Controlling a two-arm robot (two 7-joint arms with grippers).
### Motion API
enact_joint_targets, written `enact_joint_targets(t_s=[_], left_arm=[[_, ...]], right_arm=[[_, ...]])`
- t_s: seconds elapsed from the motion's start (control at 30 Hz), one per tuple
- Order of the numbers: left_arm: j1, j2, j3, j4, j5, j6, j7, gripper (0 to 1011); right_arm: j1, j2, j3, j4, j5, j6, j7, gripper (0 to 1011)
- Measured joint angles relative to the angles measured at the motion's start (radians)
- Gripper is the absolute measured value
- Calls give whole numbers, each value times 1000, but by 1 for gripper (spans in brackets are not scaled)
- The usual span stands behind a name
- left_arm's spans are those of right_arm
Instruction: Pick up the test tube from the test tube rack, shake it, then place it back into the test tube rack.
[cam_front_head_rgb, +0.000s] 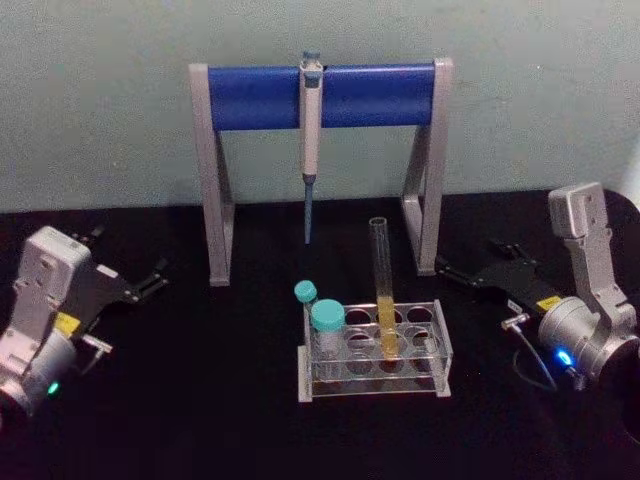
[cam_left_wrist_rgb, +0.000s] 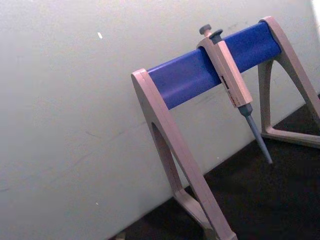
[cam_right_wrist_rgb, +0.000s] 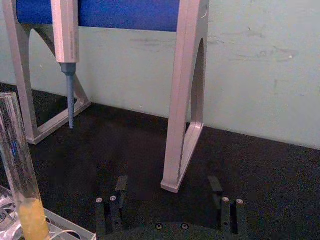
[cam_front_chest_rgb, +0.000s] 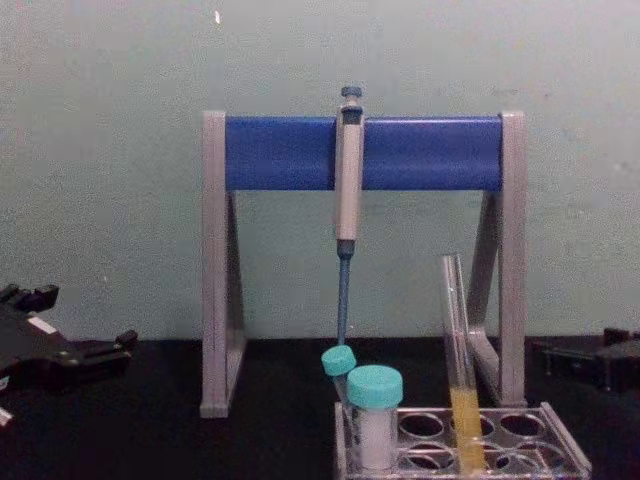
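Standing in the rack: your test tube (cam_front_head_rgb: 383, 290) is upright in the test tube rack (cam_front_head_rgb: 443, 350), yellow liquid in its lower part, open top well above the top plate.
Tube and right claw: your right claw (cam_front_head_rgb: 447, 271) hovers above the tabletop (cam_front_head_rgb: 200, 400) to the right of the rack, tips aimed toward the stand's right leg; the tube is ahead of it and to its left, apart from it, nothing touching.
Right claw state: you see its two fingers (cam_right_wrist_rgb: 118, 200) spread wide with an empty gap between them, nothing gripped.
Left claw: your left claw (cam_front_head_rgb: 158, 275) hovers above the tabletop well to the left of the rack, far from the tube.
Left claw state: you can see the two dark tips spread wide, with nothing between them.
Rack contents: two teal-capped tubes (cam_front_head_rgb: 326, 325) sit at the rack's left end, the side farther from your right claw; the glass tube stands in a hole nearer the middle.
Behind the rack: a grey-and-blue stand (cam_front_head_rgb: 260, 95) spans the back of the tabletop, with a pipette (cam_front_head_rgb: 310, 140) hanging from its bar, tip down, beyond both claws.
Stand leg: the stand's right leg foots just ahead of your right claw.
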Motion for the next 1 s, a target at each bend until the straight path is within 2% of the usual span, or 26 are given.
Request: enact_joint_targets(t_s=[1.0], left_arm=[[0,0,0,0,0,0,0,1001]], right_arm=[[0,1,0,-1,1,-1,-1,1000]])
